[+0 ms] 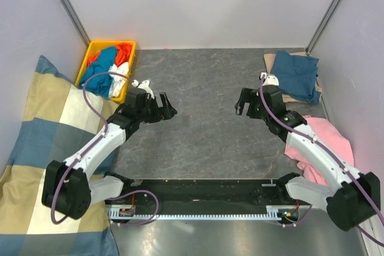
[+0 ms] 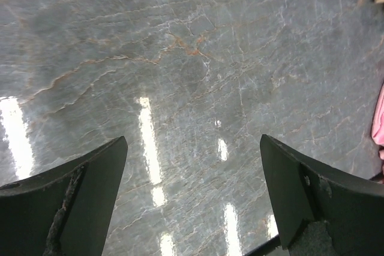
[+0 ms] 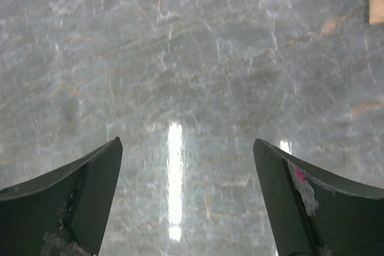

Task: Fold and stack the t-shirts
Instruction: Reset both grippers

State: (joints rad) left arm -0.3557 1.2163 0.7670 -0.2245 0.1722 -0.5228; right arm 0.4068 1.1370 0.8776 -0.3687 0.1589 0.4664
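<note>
- The grey worktop [image 1: 204, 88] is bare in the middle. We see no shirt spread out there to fold.
- The big checked cushion [image 1: 36, 142] lies on the left. It is not part of our job.
- The left arm [image 1: 99, 142] and right arm [image 1: 318, 151] both hang over the middle. The left jaws and right jaws are wide open and hold nothing.
- A pink cloth [image 1: 333, 133] lies in a heap near right, partly under the right arm.
- A dark blue t-shirt [image 1: 297, 76] sits far right on a tan t-shirt [image 1: 270, 59]. We think this is the start of the stack, but it looks lumpy.
- The yellow bin [image 1: 111, 43] far left holds bunched-up shirts [image 1: 99, 70]. We think most of the folding is still left.
</note>
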